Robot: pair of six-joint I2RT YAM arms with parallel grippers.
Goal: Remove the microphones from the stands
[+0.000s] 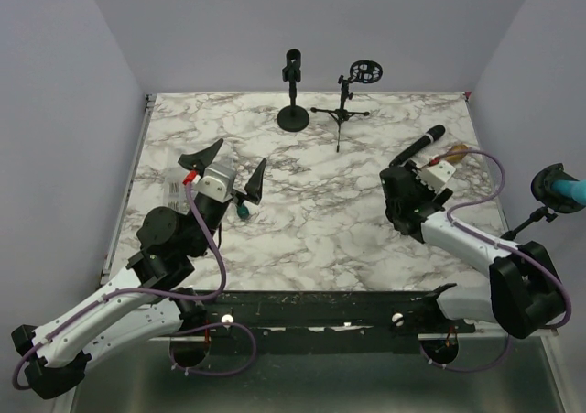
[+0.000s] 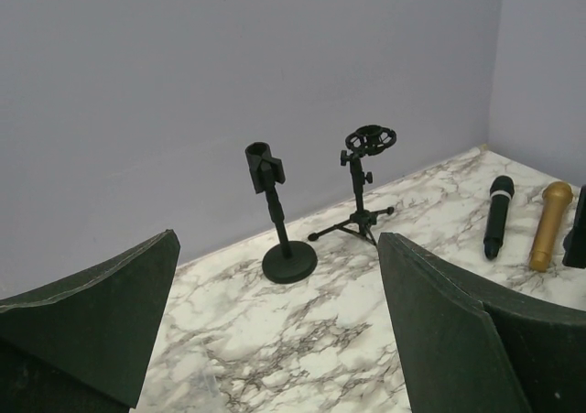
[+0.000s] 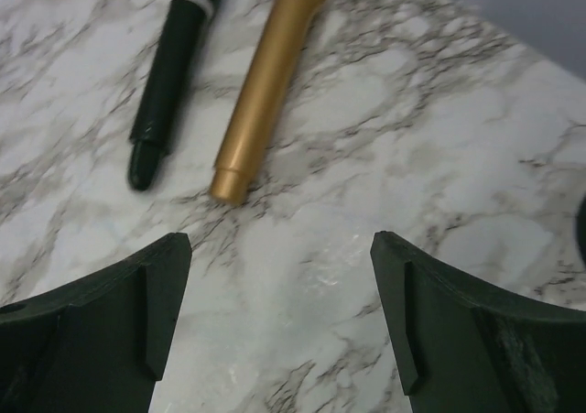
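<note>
Since both far stands hold nothing, the entry reads as follows; round-base stand (image 1: 293, 94) with its clip vacant, upright at the far edge of the table (image 1: 320, 221); tripod stand (image 1: 345, 104) just beside it on the right, its ring mount likewise vacant.

Black microphone (image 3: 174, 74); lying flat on the marble at the right side, well apart from both far stands; butt end toward the right gripper (image 3: 279, 248), head away toward the far right corner.

Gold microphone (image 3: 265, 92); lying flat just beside the black one on its right, nearly parallel, butt end also nearest the jaws; largely hidden behind the wrist in the overhead view.

Right gripper; jaws spread wide, holding nothing; hovering over bare marble just short of the two butt ends; both long axes run away from it, roughly in line with its approach rather than across the gap between its fingers.

Left gripper (image 1: 233, 166); jaws wide, holding nothing; on the left side of the table, facing the stands, well apart from both lying microphones; the right arm is far the nearer.

Judgement; removal is not done yet, a teal microphone is still held in a third stand at the right edge; a straight pull-back of the right arm would clear both lying microphones; any re-grasp would call for the jaws turned across a body.
</note>
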